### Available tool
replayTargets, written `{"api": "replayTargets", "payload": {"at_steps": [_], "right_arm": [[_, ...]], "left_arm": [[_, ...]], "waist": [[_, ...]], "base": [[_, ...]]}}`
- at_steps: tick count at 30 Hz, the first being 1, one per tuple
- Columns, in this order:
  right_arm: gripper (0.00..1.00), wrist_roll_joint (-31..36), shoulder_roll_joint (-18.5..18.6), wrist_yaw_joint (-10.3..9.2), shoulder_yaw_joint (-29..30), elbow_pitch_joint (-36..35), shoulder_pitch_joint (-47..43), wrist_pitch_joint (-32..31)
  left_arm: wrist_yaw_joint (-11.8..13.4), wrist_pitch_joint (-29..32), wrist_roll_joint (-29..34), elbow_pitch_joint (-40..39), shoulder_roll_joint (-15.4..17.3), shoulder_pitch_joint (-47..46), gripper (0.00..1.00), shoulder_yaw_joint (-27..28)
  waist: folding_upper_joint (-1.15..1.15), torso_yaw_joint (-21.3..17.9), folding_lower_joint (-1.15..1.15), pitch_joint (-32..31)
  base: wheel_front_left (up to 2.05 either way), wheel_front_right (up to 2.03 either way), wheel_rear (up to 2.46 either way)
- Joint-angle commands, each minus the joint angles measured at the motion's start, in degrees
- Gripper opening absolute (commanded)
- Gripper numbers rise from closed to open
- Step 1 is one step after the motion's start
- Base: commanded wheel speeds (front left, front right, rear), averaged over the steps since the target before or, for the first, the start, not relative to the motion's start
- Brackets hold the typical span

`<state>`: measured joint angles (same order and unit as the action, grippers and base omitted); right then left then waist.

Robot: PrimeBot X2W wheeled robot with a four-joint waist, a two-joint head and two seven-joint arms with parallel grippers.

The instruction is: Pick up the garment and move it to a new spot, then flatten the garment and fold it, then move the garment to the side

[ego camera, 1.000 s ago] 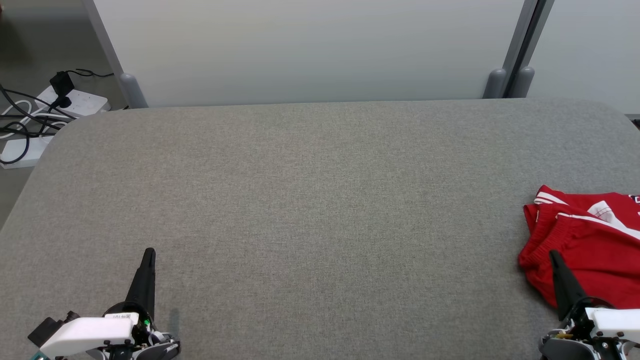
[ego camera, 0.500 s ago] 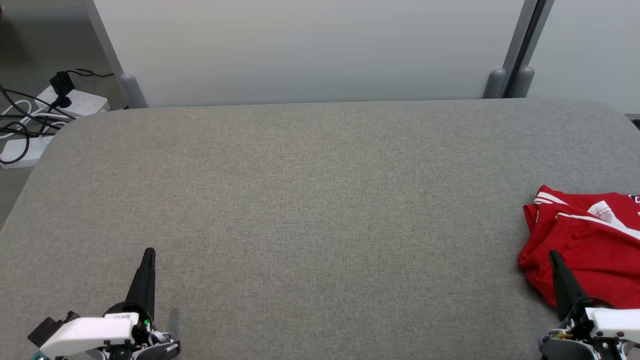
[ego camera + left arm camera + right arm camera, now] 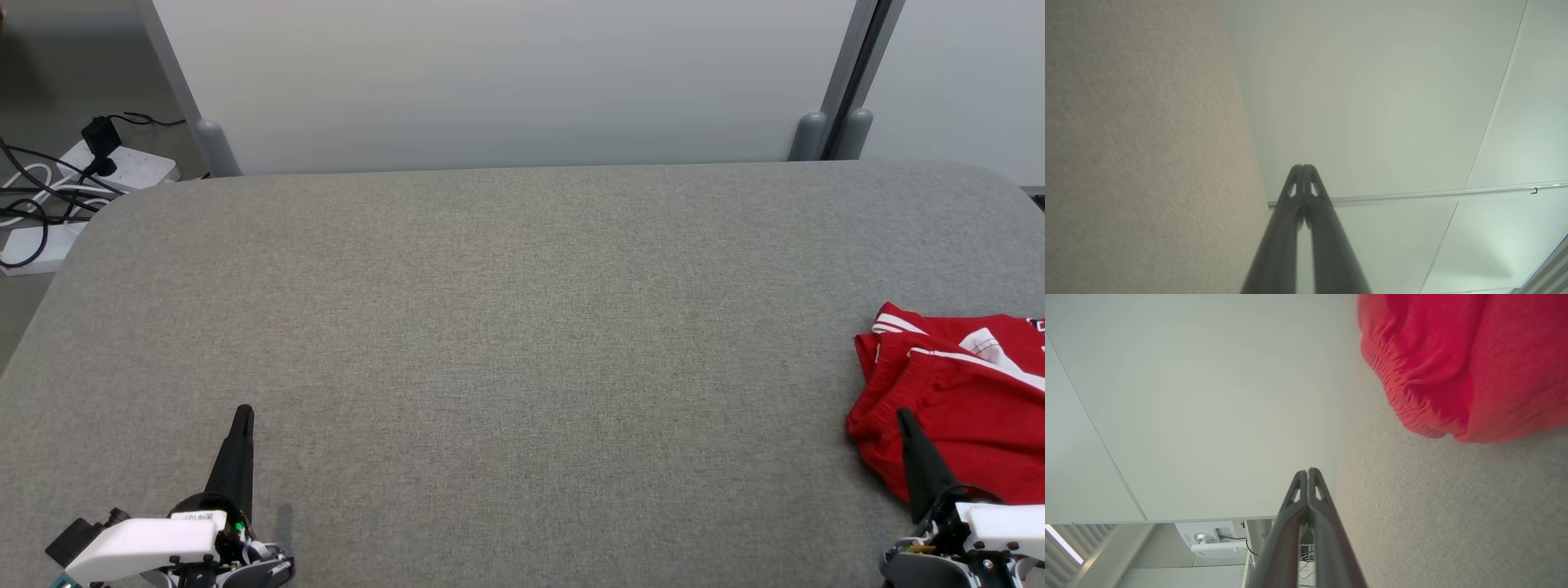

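Note:
The garment (image 3: 963,392) is red with white stripes and lies bunched at the right edge of the grey table (image 3: 522,327), cut off by that view's right border. Its gathered red hem (image 3: 1453,367) also fills the upper right of the right wrist view. My right gripper (image 3: 904,417) is shut, empty, and rises at the lower right, its tip in front of the garment's near left part; whether it touches the cloth I cannot tell. My left gripper (image 3: 243,412) is shut and empty at the lower left, far from the garment. Both pairs of fingertips (image 3: 1303,168) (image 3: 1307,472) are pressed together.
Pale partition panels (image 3: 506,82) stand behind the table's far edge. Power strips and cables (image 3: 73,180) lie on the floor past the far left corner. A wide stretch of bare grey table lies between the two grippers.

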<state>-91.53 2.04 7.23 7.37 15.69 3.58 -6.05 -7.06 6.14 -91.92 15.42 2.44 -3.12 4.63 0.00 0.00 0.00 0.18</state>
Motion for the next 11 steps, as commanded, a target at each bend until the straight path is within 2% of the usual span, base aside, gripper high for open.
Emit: {"api": "replayTargets", "payload": {"at_steps": [1,11], "right_arm": [[0.0,-0.6,0.8,0.25,-0.9,-1.7,2.6,-0.4],[0.0,-0.6,0.8,0.25,-0.9,-1.7,2.6,-0.4]], "left_arm": [[-0.4,0.4,-0.3,-1.4,0.4,-3.1,0.0,1.9],[-0.4,0.3,-0.3,-1.4,0.4,-3.1,0.0,1.9]], "waist": [[0.0,0.0,0.0,0.0],[0.0,0.0,0.0,0.0]], "base": [[0.0,0.0,0.0],[0.0,0.0,0.0]]}}
